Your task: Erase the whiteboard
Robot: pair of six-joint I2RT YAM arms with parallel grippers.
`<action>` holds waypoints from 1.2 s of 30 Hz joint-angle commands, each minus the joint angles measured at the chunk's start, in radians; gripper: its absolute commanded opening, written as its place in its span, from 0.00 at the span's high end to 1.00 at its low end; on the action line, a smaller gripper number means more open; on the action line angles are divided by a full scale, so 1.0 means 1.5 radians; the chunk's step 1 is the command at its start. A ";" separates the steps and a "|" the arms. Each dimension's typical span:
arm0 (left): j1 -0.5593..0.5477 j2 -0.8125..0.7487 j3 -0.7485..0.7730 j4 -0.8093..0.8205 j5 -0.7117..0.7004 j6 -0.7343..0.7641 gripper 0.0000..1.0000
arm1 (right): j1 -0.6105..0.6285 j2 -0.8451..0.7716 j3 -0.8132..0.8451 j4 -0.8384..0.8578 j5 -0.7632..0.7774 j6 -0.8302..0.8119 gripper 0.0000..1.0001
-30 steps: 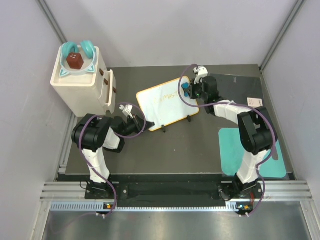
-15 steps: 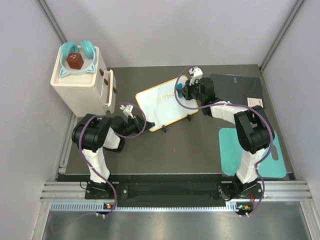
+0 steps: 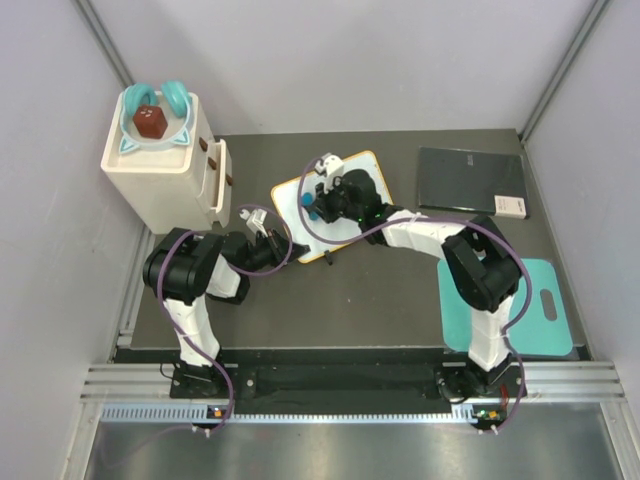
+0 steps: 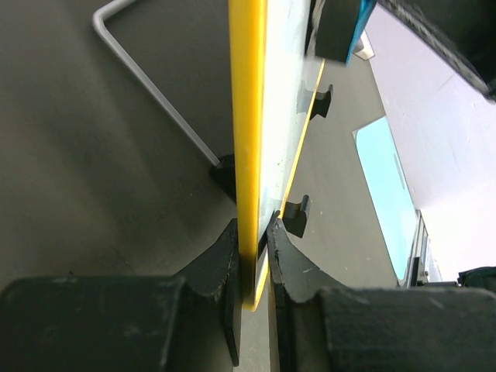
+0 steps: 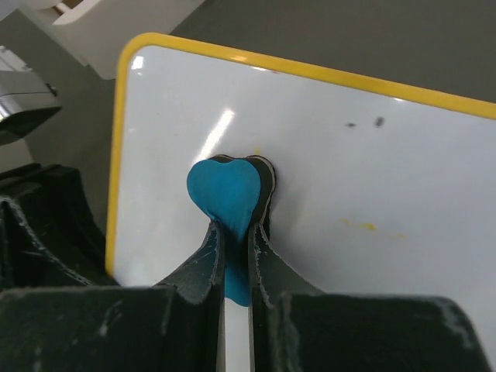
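Note:
The whiteboard (image 3: 292, 216), white with a yellow frame, stands tilted on its black feet at mid-table. My left gripper (image 3: 271, 238) is shut on its near-left edge; in the left wrist view the fingers (image 4: 225, 256) pinch the yellow frame (image 4: 248, 116). My right gripper (image 3: 313, 204) is shut on a blue heart-shaped eraser (image 5: 225, 190), which presses against the board's left part (image 5: 372, 155). The same eraser (image 4: 341, 31) shows beyond the board in the left wrist view. A faint yellow mark (image 5: 360, 225) and two dark specks (image 5: 364, 122) are on the surface.
A white drawer unit (image 3: 160, 170) with teal headphones on top stands at the back left. A dark grey slab (image 3: 470, 180) and a small white card (image 3: 510, 205) lie at the back right. A teal mat (image 3: 535, 310) lies at the right.
My right gripper has swept the eraser leftward across the board, from its right end to its left part. The yellowish scribbles in the middle are mostly gone. The left arm has not moved.

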 commanded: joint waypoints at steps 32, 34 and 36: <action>-0.008 0.013 -0.024 -0.129 -0.026 0.053 1.00 | -0.172 -0.050 -0.074 -0.104 0.103 0.045 1.00; -0.008 0.013 -0.024 -0.129 -0.028 0.051 1.00 | -0.172 -0.060 -0.099 -0.099 0.095 0.071 1.00; -0.008 0.014 -0.024 -0.129 -0.025 0.052 1.00 | -0.172 -0.063 -0.115 -0.098 0.103 0.094 1.00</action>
